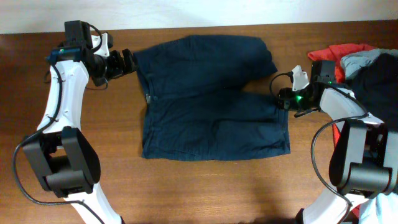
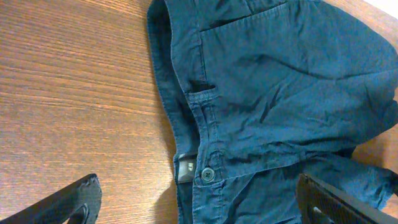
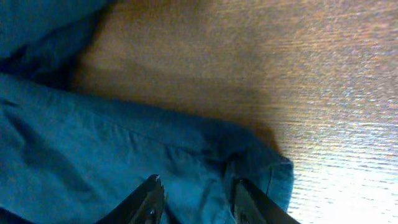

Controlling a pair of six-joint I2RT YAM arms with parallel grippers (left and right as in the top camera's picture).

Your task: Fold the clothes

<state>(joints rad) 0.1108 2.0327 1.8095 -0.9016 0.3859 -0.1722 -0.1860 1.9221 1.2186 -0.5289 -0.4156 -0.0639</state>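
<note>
Wrinkled dark navy fabric shorts (image 1: 208,99) spread mid-frame (brown wooden desk (image 1: 205,193)); left claw (image 1: 130,60) wide, right claw (image 3: 199,200) narrowly parted.

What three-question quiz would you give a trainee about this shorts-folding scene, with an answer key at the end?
1. True or false: the shorts are already folded in half.
2. Which part of the shorts is the left gripper nearest? A) the waistband B) a leg hem C) the crotch seam
3. Fill in: in the left wrist view, the round fastener on the waistband is a ___.

Key: 1 false, both legs lie spread flat on the table; 2 A; 3 button.
</note>
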